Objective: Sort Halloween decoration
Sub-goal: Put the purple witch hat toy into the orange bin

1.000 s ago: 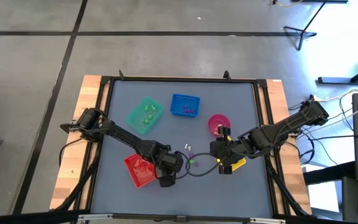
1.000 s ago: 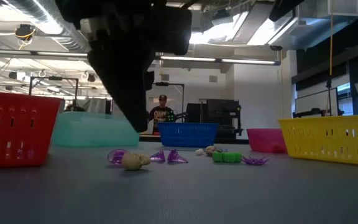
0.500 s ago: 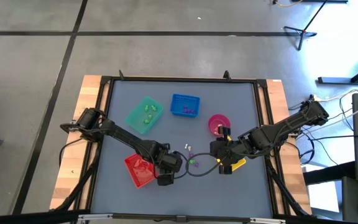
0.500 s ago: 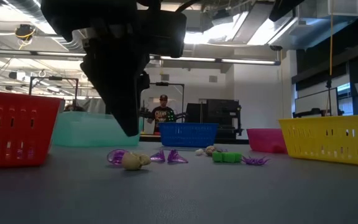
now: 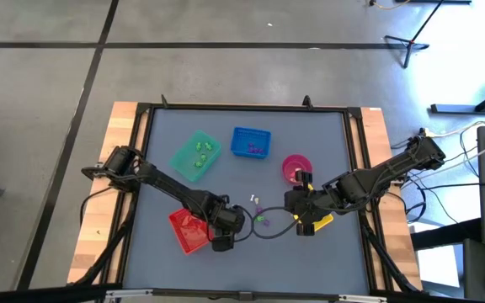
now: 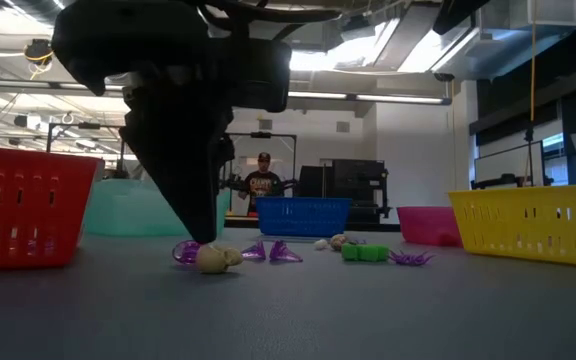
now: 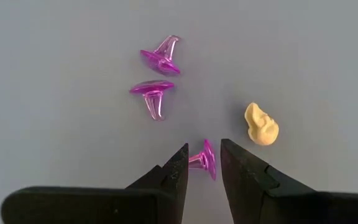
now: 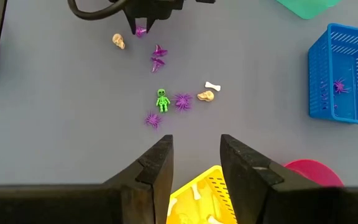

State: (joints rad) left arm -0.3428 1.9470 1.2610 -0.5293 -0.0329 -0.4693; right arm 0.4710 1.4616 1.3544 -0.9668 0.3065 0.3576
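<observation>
Grey tabletop point(image 5: 318, 151) carries red, green, blue and yellow trays; the Halloween decoration point(image 8: 161, 99) lies scattered mid-table. Left gripper point(image 7: 202, 163) is down at the surface, jaws apart astride a purple witch hat point(image 7: 205, 159). Right gripper point(image 8: 194, 151) hangs over the yellow tray point(image 8: 205, 198), jaws apart, empty; a person point(image 6: 261, 184) stands in the room behind.

Both arms are showing as dark, nearly black jointed links, each running from a bulky base joint at the worktop's edge. The left arm point(image 5: 162, 187) is ending in a chunky dark wrist block. The right arm point(image 5: 377, 175) is plain black near its wrist, and a black cable is looping out from it. The fingers point(image 7: 166, 177) are appearing matte black, wedge-shaped, tapering to narrow tips.
</observation>
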